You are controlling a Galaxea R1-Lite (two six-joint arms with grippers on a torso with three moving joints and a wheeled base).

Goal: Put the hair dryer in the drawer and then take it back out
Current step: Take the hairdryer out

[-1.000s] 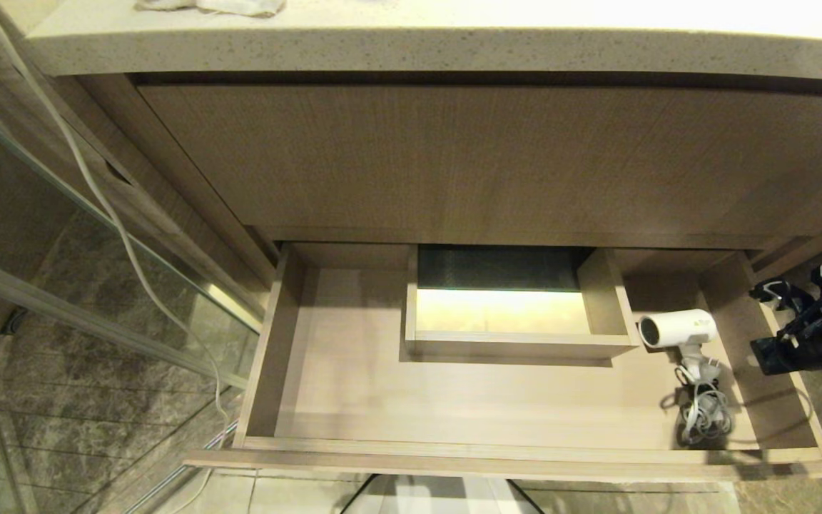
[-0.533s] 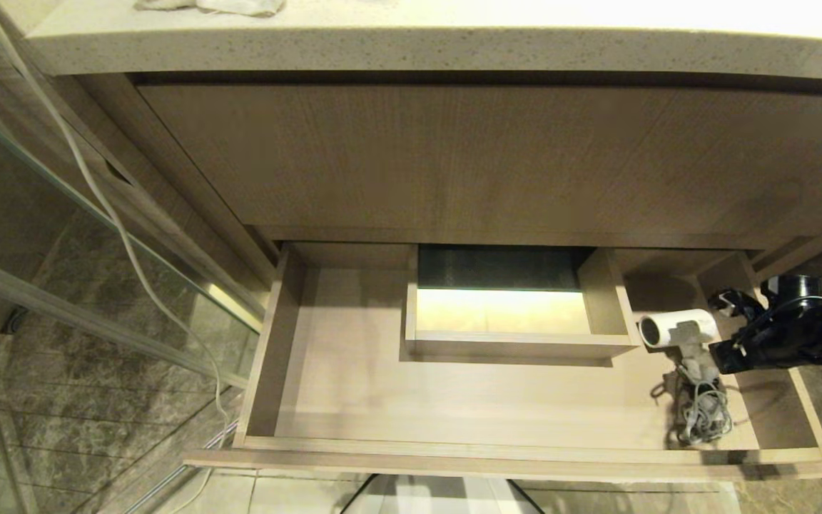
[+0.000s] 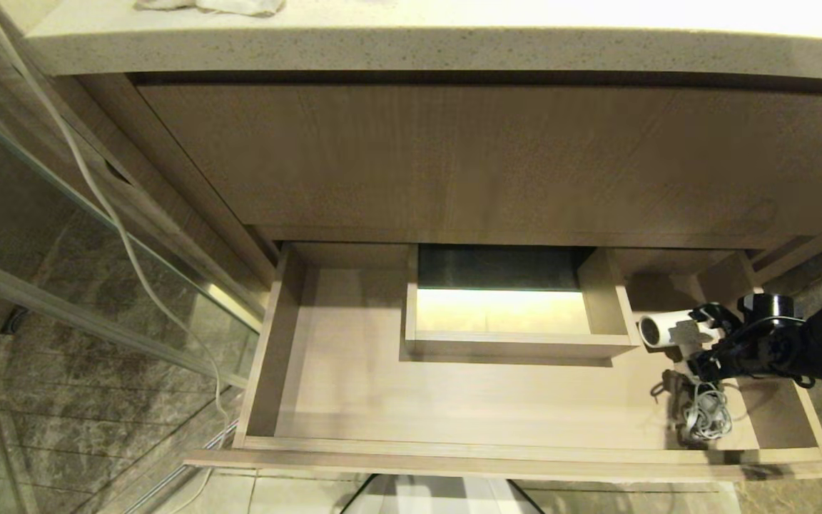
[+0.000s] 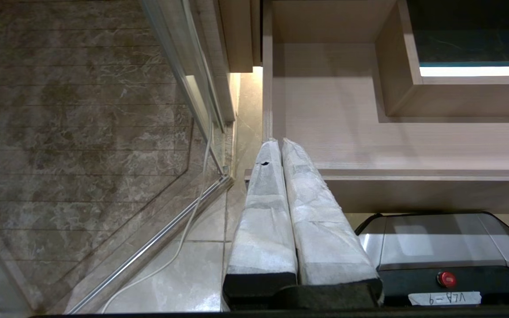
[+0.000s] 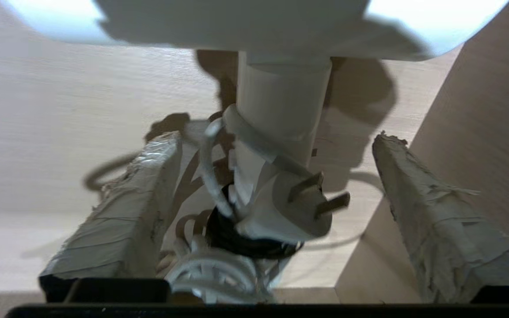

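Though the left gripper [image 4: 281, 145] never enters the head view, its own camera shows both wrapped fingers pressed together, parked near the drawer's [image 3: 496, 457] front left corner. One drawer stands open, holding one hair dryer [image 3: 671, 330] at its far right, barrel partly hidden. The right gripper [image 3: 709, 341] is spread wide astride the handle, touching nothing visibly; the bundled cord [image 3: 703, 417] lies nearer.

Right arm [image 3: 803, 346]: glossy black, round black housing near the wrist, thin black cable looped alongside. Right claw [image 5: 276, 176]: two long fingers [image 5: 122, 221] wrapped in frayed off-white tape on black mounts. Left claw [image 4: 283, 145]: same taped fingers, black base. Base [image 4: 435, 247]: grey cover, red button, white label.
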